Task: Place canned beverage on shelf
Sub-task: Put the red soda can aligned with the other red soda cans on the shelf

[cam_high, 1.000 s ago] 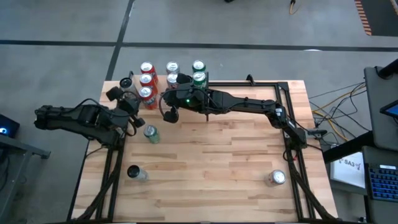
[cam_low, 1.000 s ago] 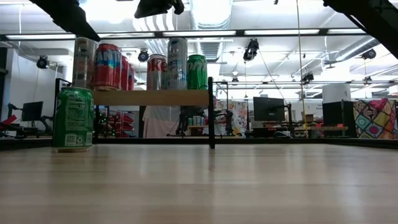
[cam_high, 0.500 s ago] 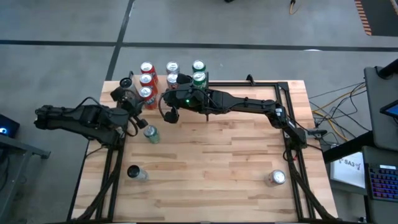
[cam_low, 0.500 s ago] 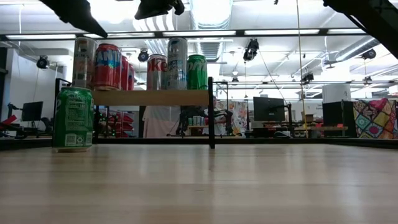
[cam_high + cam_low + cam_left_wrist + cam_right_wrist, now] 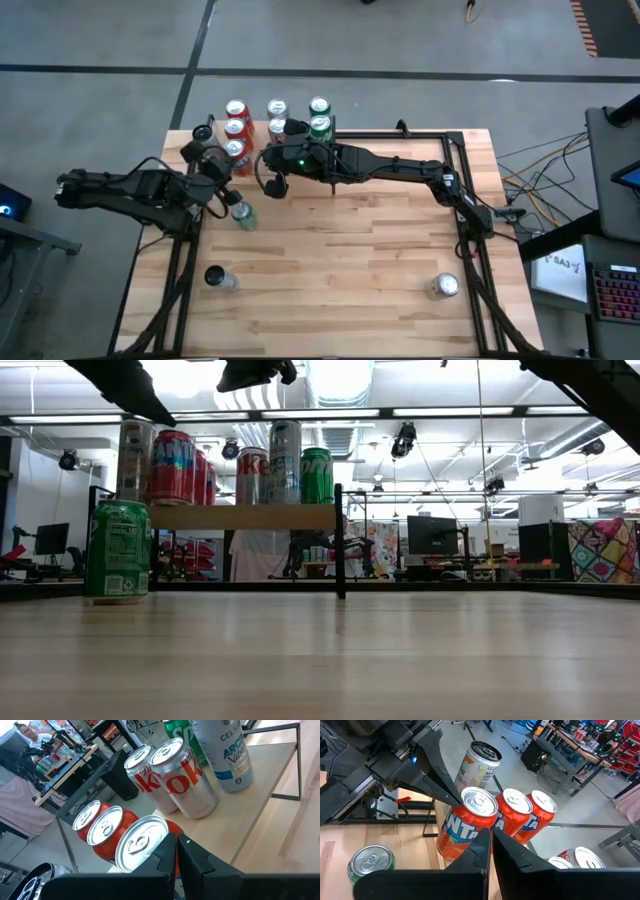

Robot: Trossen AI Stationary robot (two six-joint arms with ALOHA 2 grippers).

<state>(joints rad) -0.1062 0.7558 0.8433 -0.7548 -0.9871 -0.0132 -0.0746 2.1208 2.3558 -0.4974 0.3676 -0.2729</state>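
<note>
Green-labelled, the can (image 5: 118,550) that looks next in line stands upright on the surface, at the near left of the shelf (image 5: 245,517) and just clear of its post, with nothing holding it. The shelf itself, at the far left of the surface, already carries three rows of upright cans: orange-red ones on the left, silver cola cans in the middle, green ones on the right, with a taller pale can among them.

Over the last second the left gripper (image 5: 176,849) has slid a little rightward and now hangs over the near end of the orange-red row. Its fingers are pressed together and carry nothing, and their tip sits right at the rim of the nearest orange can (image 5: 465,827); whether it touches I cannot tell. The right gripper (image 5: 490,841) has not moved: it hovers beside the same can from the right, fingers also pressed together and empty.

My reading is that one can has been delivered and the left arm is tidying or checking that row, not starting a pick. The green can has not shifted.

Farther out, a can (image 5: 217,277) waits at the near left of the surface and a silver can (image 5: 445,286) at the near right, so several placements seem left.
</note>
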